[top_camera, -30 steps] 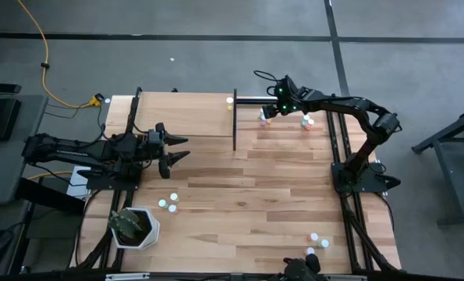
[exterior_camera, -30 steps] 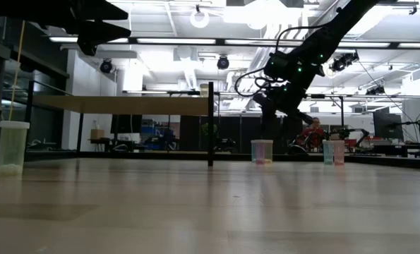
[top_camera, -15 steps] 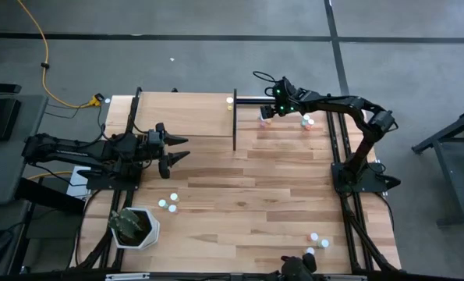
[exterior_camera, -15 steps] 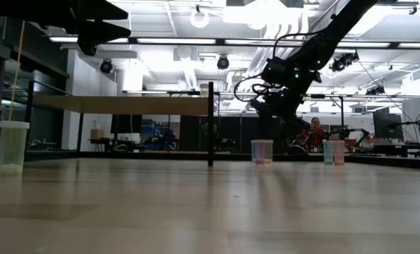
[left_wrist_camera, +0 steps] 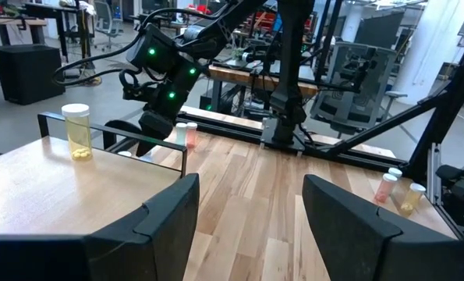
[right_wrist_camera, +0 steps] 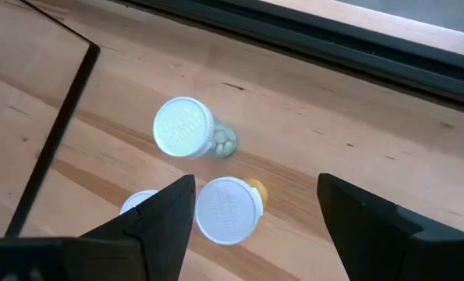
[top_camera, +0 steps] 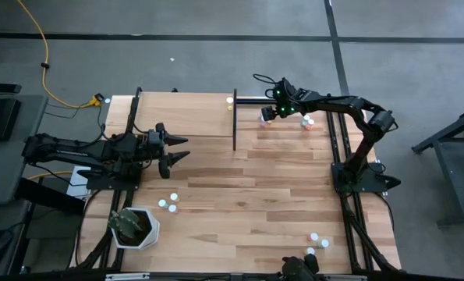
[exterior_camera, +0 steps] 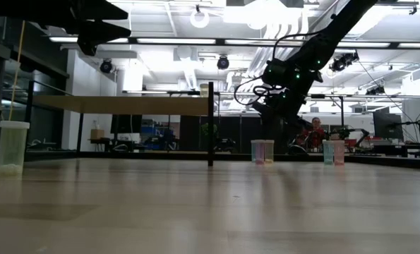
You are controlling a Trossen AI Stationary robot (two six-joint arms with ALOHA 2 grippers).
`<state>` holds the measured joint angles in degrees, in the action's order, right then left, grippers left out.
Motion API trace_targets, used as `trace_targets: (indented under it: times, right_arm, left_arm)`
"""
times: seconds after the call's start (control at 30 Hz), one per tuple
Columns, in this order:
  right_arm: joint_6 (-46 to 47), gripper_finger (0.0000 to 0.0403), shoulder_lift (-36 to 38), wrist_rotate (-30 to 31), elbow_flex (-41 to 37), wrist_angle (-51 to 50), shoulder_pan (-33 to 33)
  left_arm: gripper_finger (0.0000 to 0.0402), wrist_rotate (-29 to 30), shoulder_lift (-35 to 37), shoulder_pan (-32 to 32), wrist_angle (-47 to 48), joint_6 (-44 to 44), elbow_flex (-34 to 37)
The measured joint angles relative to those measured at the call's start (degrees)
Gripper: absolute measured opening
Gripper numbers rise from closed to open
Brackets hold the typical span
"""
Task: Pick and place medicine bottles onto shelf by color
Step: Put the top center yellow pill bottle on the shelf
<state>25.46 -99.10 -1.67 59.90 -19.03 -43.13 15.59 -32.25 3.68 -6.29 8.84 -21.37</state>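
Note:
My right gripper (top_camera: 267, 113) (right_wrist_camera: 256, 183) hangs open, slanting down, above a small cluster of medicine bottles at the table's far edge, just right of the shelf's post. Below it stand a white-capped bottle with green pills (right_wrist_camera: 183, 127), one with orange contents (right_wrist_camera: 228, 209) that lies between the fingers' lines, and a third (right_wrist_camera: 136, 203) half hidden by a finger. The light-wood shelf (top_camera: 181, 115) carries one yellowish bottle (left_wrist_camera: 77, 129) near its far right corner. My left gripper (top_camera: 181, 150) waits open and level at the table's left.
More bottles stand on the tabletop: a pair (top_camera: 306, 121) at the far right, three (top_camera: 169, 204) near the left, three (top_camera: 317, 242) at the near right. A white pot with a plant (top_camera: 134, 226) sits at the near left. The shelf's black post (top_camera: 235, 121) stands close to my right gripper.
My right gripper has sunk a little toward the bottle cluster at the far edge, still open.

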Motion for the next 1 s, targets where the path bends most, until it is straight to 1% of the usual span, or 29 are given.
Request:
trace_targets:
  times: [0.13, 0.33, 0.6, 1.0]
  right_arm:
    - [-0.91, 0.0258, 0.01, 1.96, 0.00, -0.30, 0.00]
    - [-1.55, 0.0258, 0.01, 2.27, 0.00, -1.32, 0.00]
    - [-3.06, 0.0255, 0.04, 4.46, 0.00, -1.88, 0.00]
    - [-3.46, 0.0183, 0.04, 4.46, 0.00, -1.91, 0.14]
  left_arm:
    - [0.0220, 0.00, 0.00, 0.00, -0.01, 0.02, 0.00]
    - [0.0220, 0.00, 0.00, 0.01, -0.03, 0.06, 0.00]
    - [0.0220, 0.00, 0.00, 0.02, -0.06, 0.13, 0.00]
    - [0.0220, 0.00, 0.02, 0.02, -0.04, 0.18, 0.00]
